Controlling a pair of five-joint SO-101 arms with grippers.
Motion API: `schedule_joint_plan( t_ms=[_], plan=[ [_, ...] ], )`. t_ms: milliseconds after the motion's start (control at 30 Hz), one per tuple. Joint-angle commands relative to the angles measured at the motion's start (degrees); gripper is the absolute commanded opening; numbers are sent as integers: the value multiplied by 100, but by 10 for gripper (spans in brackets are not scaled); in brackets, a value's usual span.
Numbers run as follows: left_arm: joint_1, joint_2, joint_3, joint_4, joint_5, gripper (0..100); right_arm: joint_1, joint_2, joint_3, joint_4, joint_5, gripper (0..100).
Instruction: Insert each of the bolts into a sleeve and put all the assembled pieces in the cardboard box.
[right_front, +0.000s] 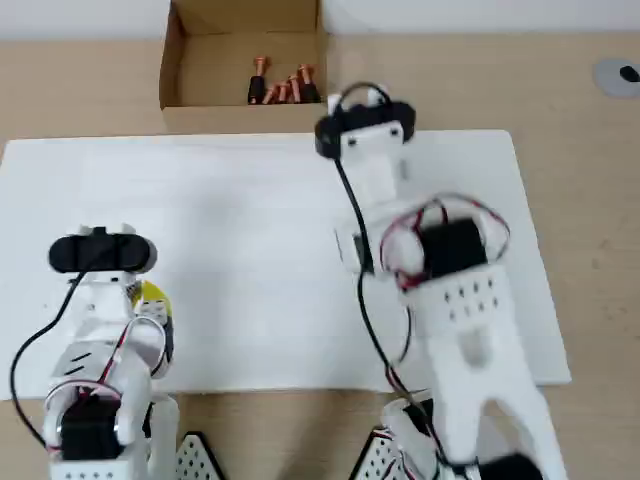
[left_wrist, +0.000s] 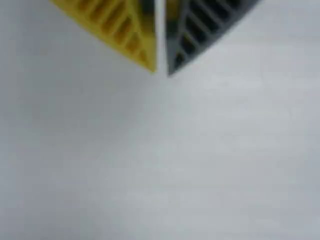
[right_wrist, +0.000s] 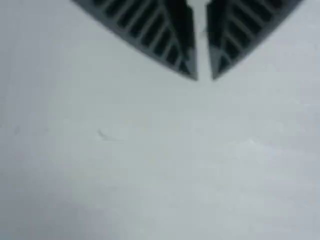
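Observation:
The cardboard box (right_front: 180, 70) stands at the far edge of the table, and several copper-coloured bolts in black sleeves (right_front: 283, 88) lie inside it. My left gripper (left_wrist: 161, 70), one finger yellow and one dark, hangs shut just over the white mat with nothing in it; its arm (right_front: 100, 300) is at the near left. My right gripper (right_wrist: 202, 76), with two dark fingers, is also shut and empty over the mat. Its arm (right_front: 420, 260) stretches from the near right toward the box, the wrist just short of the box's near wall.
A white mat (right_front: 230, 230) covers most of the wooden table. A small grey disc (right_front: 617, 76) sits at the far right corner. Cables run along both arms.

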Motion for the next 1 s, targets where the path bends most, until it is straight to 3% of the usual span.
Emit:
schedule_joint_plan(
  t_ms=[0,333,767,967],
  plan=[
    [-70,-31,273,-79,-26,15,110,-963,989,-633,0,10],
    [-79,-31,1477,-475,-18,14,655,-3415,4084,-2374,809,10],
    [-290,-75,1477,-492,-18,14,646,-6993,6185,-1635,835,10],
    [-290,-84,1486,-492,-26,14,681,-6949,6475,-1547,835,10]
  ],
)
